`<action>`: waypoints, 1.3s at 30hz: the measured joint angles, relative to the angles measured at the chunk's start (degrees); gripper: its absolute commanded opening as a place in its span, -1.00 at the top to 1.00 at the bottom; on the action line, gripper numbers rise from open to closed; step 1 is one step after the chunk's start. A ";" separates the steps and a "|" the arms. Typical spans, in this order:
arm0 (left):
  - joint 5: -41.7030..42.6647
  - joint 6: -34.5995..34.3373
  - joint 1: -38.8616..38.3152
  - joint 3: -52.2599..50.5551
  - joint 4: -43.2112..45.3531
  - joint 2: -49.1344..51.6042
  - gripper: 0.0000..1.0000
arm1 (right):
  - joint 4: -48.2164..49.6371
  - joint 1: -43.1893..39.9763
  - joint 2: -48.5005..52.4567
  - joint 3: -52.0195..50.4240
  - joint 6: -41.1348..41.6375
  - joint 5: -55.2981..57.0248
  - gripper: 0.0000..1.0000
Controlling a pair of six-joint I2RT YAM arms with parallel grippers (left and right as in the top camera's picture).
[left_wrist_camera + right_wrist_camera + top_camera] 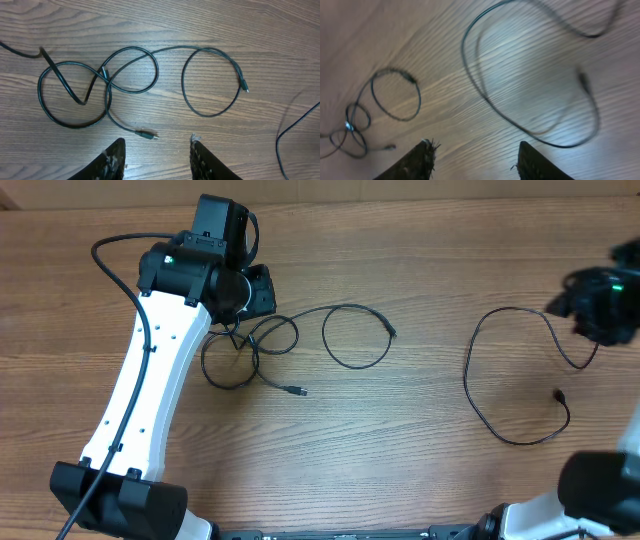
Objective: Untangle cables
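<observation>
Left jaws spread, empty, high over the knotted cables (107, 75), plug end (146, 133) just ahead of them. Right jaws spread, empty, above the separate loose cable (463, 47). Suggested: pinch one strand beside the crossing and drag it toward the bare table (420, 440) at overhead centre. The table's top edge is close behind the left arm (150, 380); there is open room at lower middle.
</observation>
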 measured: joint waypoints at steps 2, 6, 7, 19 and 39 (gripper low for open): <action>0.00 0.00 -0.02 0.00 0.00 0.00 0.16 | 0.04 2.34 2.16 0.00 -0.37 -0.11 -0.06; 0.00 0.00 -0.02 0.00 -0.02 0.00 0.15 | 0.26 5.84 6.21 0.00 -0.66 0.00 -0.07; -0.02 0.00 0.00 0.00 0.00 0.00 0.15 | 0.52 6.54 7.04 0.00 -0.61 0.04 -0.08; -0.02 0.00 0.00 0.00 -0.02 0.00 0.10 | 9.75 10.93 13.22 -5.05 2.38 2.73 -0.16; 0.00 0.00 -0.02 0.00 0.00 0.00 0.07 | 38.34 13.99 14.12 -33.20 6.75 5.29 0.92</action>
